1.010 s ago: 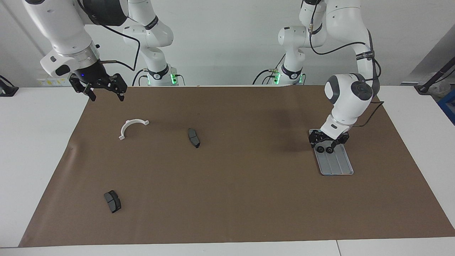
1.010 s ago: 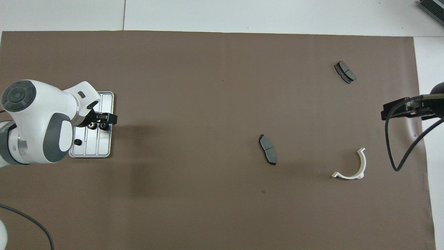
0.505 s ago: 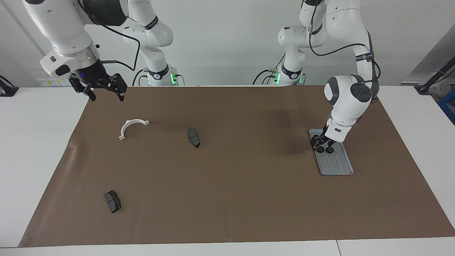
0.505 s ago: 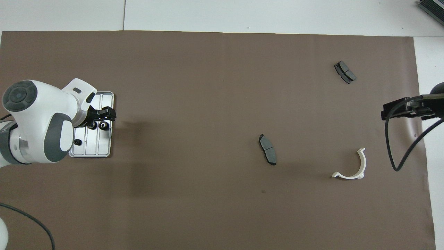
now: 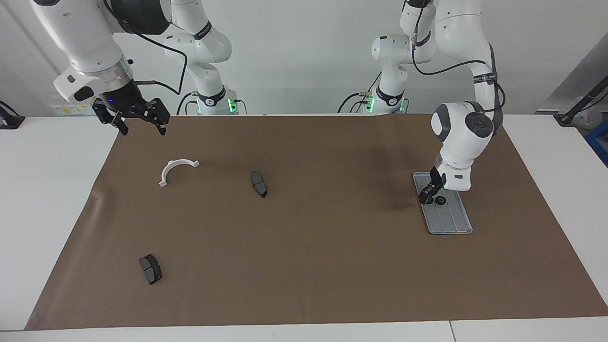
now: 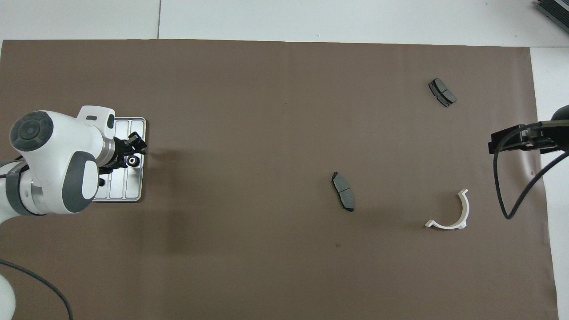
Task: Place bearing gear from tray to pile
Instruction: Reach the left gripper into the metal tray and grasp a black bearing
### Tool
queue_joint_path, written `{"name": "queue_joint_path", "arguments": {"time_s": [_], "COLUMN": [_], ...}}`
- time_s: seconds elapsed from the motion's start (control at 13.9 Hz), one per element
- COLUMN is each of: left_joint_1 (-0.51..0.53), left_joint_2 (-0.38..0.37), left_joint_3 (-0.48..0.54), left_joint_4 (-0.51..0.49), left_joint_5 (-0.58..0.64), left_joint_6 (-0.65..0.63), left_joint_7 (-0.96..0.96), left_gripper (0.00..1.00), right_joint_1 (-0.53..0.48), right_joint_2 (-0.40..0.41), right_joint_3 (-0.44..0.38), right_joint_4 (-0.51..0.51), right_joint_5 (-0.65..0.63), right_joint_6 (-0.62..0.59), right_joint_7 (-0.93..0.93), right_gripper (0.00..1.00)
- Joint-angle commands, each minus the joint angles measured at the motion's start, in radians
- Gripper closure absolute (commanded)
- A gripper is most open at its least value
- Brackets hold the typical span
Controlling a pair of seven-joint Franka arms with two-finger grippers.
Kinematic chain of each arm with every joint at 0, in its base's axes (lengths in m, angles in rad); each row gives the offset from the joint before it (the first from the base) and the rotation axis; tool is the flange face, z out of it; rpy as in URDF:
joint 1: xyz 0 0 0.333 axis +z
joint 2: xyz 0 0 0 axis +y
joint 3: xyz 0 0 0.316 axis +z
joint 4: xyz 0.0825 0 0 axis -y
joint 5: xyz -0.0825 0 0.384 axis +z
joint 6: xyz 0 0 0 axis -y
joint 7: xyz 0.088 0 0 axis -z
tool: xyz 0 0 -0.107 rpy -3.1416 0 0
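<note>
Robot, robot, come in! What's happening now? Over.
Left pincer down at gear on tray. Right pincer open, waiting above mat edge. Nothing blocking.

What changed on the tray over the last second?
The left end effector turned its wrist over the tray and narrowed around one bearing gear; whether it grips it is unclear. The second gear, the brake pads, bracket and waiting right end effector stayed put.
</note>
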Motion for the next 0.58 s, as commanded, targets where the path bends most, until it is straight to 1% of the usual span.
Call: {"name": "queue_joint_path", "arguments": {"time_s": [0.0,0.29,0.51], "left_joint_1": [-0.003,0.0,0.0], "left_joint_2": [-0.032,-0.035,-0.035], "left_joint_3": [0.009,0.009,0.009], "left_joint_4": [-0.077,-0.086,-0.088], "left_joint_5": [0.0,0.0,-0.001], "left_joint_6": [0.074,0.07,0.07], "left_joint_7": [-0.05,-0.105,-0.136], "left_gripper": [0.42,0.46,0.53], "right_joint_1": [-0.005,-0.005,-0.005], "right_joint_2": [-0.008,-0.008,-0.008], "right_joint_3": [0.005,0.005,0.005], "right_joint_4": [-0.01,-0.01,-0.009], "right_joint_5": [0.016,0.016,0.016], "right_joint_6": [-0.01,-0.01,-0.009], "right_joint_7": [0.01,0.01,0.01], "right_gripper": [0.0,0.0,0.0]}}
